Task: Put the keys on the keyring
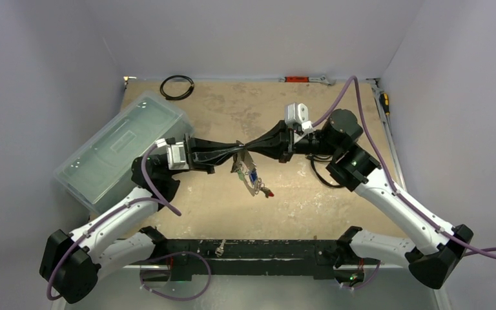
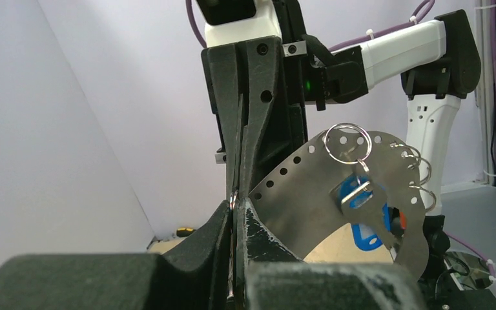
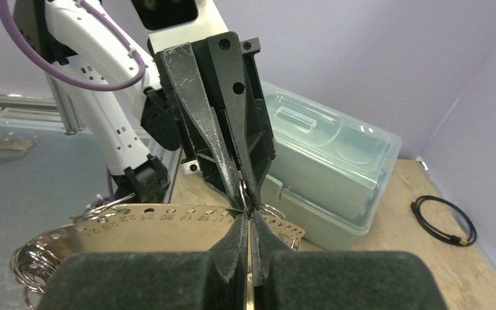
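— Where's the keyring, and how does it lie?
— I see the keyring (image 2: 310, 187) hanging above the middle of the counter (image 1: 336, 206). It stands on edge, long axis slanting toward the near right corner, and keys (image 2: 360, 196) dangle from it.
— End effectors?
— My left end effector (image 2: 234, 210) is clamped on its edge. The right end effector (image 3: 250, 223) is closed too, tip to tip with it. I can't tell whether it grips.

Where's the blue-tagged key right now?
The blue-tagged key hangs mid-table in the top view, below where the left claw meets the right claw; the left wrist view shows it on a split ring through the perforated plate.
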{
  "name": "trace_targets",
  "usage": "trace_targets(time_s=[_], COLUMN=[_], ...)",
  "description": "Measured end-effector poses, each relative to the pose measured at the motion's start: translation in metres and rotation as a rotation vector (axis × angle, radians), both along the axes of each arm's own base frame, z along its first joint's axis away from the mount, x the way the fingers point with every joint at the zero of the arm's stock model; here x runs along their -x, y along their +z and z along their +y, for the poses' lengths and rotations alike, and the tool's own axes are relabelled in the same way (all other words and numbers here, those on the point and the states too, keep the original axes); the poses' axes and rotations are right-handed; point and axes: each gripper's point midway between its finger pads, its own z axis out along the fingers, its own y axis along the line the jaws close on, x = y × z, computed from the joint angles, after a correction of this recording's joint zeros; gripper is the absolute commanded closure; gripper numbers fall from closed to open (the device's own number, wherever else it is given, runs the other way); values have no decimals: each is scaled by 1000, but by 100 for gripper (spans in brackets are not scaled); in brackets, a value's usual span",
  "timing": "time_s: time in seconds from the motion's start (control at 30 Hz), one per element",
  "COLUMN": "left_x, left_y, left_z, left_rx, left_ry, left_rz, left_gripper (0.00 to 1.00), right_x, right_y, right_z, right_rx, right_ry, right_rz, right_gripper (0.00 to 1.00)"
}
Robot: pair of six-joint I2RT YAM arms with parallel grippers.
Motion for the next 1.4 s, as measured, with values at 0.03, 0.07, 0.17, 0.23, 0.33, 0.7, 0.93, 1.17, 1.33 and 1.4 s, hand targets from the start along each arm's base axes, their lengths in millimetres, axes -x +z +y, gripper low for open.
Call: trace_targets(time_s=[0.03, 0.07, 0.17, 0.23, 0.33, 0.7, 0.93, 1.17, 1.33, 1.4], left_x=[-1, -2, -6, -12, -13, -23, -30, -27, -23, -23], left_y=[0, -1, -3, -5, -14, -55, -64, -64, -44, -37], left_z=[0, -1, -2, -1, -5, -12, 0, 7, 14, 17], left_rx=[-2, -5, -19, -31, -75, -257, -308, -343, -333, -332], left_ry=[0, 0, 15, 40, 43, 89, 185, 210, 232, 248], left_rz=[0, 1, 7, 18, 49, 183, 190, 217, 202, 208], left_gripper=[90, 79, 53, 45, 38, 35, 28, 21, 23, 24], right_x=[-1, -2, -5, -6, -7, -30, -41, -53, -54, -53], right_y=[0, -2, -6, -11, -15, -70, -88, -98, -97, -89], right_z=[0, 1, -1, -2, 0, 18, 12, 5, 1, 0], right_rx=[3, 7, 26, 43, 61, 209, 238, 251, 241, 214], right_ry=[-8, -18, -45, -63, -85, -188, -268, -353, -366, -370], right_rz=[-9, -13, -15, -13, -25, 6, 17, 18, 6, -13], right_gripper=[100, 100, 100, 100, 100, 100, 100, 100, 100, 100])
